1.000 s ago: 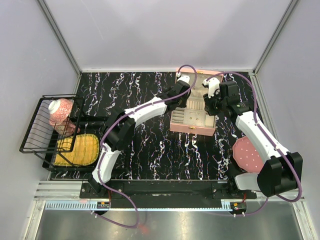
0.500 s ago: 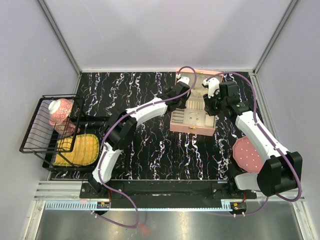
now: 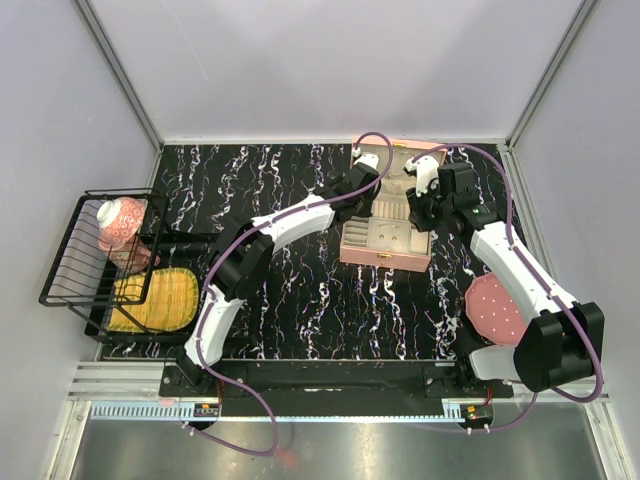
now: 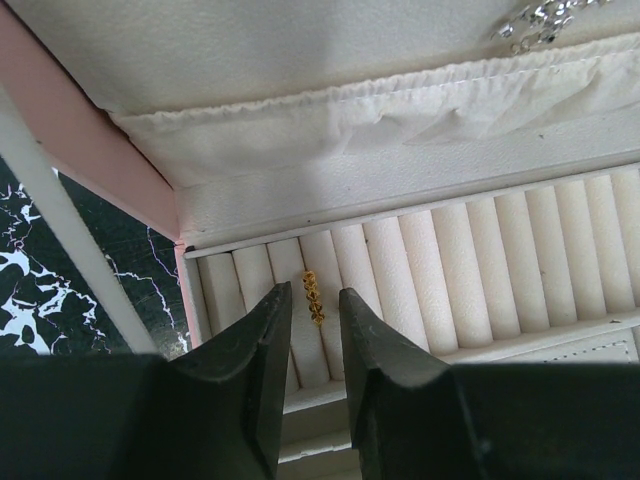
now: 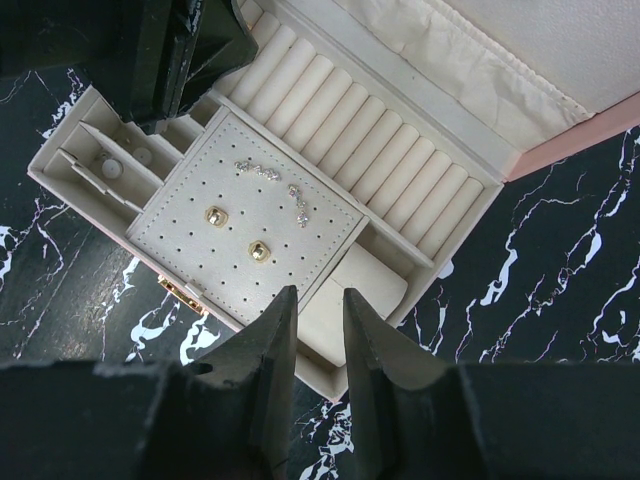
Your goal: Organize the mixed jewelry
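Left gripper: narrow gap, gripping nothing | gold ring: seated in box ring rolls, near its left wall | chain: on box lid | right gripper: narrow, empty, above box front | advice: lift straight, avoid snagging ring.

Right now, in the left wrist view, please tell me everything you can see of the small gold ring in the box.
The gold ring is tiny, orange-gold and beaded, seemingly metal. It stands on edge in a groove between two cream rolls, near the left end of the row in the open pink box. Only its upper part shows. The left gripper's parted fingertips frame it; contact is unclear.
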You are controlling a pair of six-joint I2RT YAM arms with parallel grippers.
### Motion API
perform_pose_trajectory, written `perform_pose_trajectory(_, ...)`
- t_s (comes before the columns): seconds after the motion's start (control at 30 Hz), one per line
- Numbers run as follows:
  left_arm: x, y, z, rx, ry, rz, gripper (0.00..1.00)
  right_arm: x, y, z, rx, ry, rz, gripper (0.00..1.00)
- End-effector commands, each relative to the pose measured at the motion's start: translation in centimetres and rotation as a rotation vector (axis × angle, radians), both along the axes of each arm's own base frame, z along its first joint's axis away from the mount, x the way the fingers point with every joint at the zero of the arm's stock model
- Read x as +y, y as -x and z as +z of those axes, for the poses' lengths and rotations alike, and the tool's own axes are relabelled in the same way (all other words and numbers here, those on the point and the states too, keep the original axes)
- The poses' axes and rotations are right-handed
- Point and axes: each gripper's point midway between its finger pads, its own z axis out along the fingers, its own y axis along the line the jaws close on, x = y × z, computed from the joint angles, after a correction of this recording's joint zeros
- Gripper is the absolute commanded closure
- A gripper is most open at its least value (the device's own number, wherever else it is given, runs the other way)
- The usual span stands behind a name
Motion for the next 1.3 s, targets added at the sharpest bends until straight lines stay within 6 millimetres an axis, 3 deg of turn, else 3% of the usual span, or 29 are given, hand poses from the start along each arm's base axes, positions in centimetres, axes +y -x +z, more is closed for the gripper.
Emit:
perform_pose_trajectory(0.0,-0.8,-1.1,2.7,-0.052,0.058,0.008,0.70,0.4,-0.5,0.4,-0.025,-0.017,0.015,0.69)
perform_pose_trajectory(1.27,-0.8,-2.1,5.5,-0.126,0.063,0.020,0.74,0.5,-0.5,0.0,-0.012,-0.019,0.019,0.69)
